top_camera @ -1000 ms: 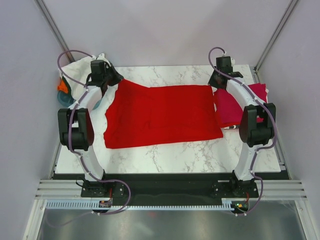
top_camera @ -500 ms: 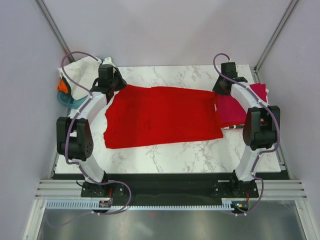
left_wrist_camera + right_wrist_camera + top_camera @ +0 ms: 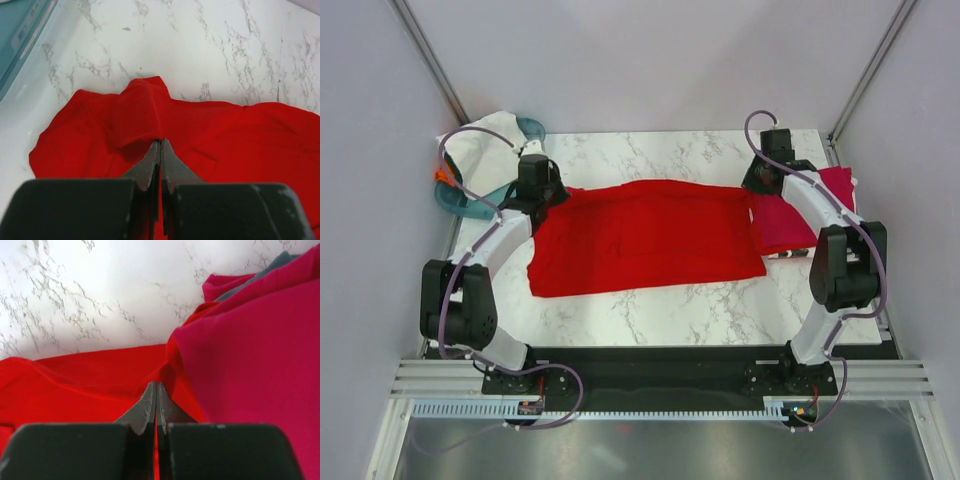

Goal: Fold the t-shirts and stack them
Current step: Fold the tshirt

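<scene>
At the red shirt's (image 3: 640,235) far corners, left gripper (image 3: 160,143) and right gripper (image 3: 156,386) clamp cloth, its far edge now drawn nearer: fold likely starting.

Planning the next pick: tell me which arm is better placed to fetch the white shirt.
Left. The white shirt lies on the teal basket at far left, beside the left hand. The right hand is across the table by the crimson shirt; both pinch the red shirt.
</scene>
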### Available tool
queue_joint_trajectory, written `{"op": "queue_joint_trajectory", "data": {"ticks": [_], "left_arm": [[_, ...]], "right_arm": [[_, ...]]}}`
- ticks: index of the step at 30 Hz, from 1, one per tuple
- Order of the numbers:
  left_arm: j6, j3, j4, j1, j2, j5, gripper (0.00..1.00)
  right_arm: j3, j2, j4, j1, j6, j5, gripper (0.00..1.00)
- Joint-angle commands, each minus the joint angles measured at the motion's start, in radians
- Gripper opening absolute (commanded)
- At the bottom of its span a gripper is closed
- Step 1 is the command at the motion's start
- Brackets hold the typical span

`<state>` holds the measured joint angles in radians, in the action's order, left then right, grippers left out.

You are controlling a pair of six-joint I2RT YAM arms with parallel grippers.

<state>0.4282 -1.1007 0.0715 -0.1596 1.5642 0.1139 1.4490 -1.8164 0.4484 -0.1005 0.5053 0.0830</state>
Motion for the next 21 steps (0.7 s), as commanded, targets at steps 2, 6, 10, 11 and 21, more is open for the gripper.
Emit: {"op": "queue_joint_trajectory", "data": {"ticks": [2,6,10,11,21], "left_arm": [[0.033,0.080,-0.093,-0.020,-0.119,0.089,0.02],[0.046,0.165,-0.122,-0.050,-0.174,0.124,0.02],[0.069,0.214,-0.144,-0.050,-0.210,0.150,0.02],[0.082,0.223,-0.150,-0.049,-0.225,0.153,0.02],[0.103,0.349,-0.183,-0.051,-0.325,0.228,0.02]], "right_arm": [[-0.053,0.087,-0.030,-0.010,0.016,0.017,0.00],[-0.111,0.130,-0.060,-0.010,0.039,-0.008,0.00],[-0.167,0.161,-0.088,-0.011,0.050,-0.015,0.00],[-0.185,0.172,-0.091,-0.014,0.050,-0.012,0.00],[-0.262,0.206,-0.111,-0.011,0.076,0.043,0.00]]}}
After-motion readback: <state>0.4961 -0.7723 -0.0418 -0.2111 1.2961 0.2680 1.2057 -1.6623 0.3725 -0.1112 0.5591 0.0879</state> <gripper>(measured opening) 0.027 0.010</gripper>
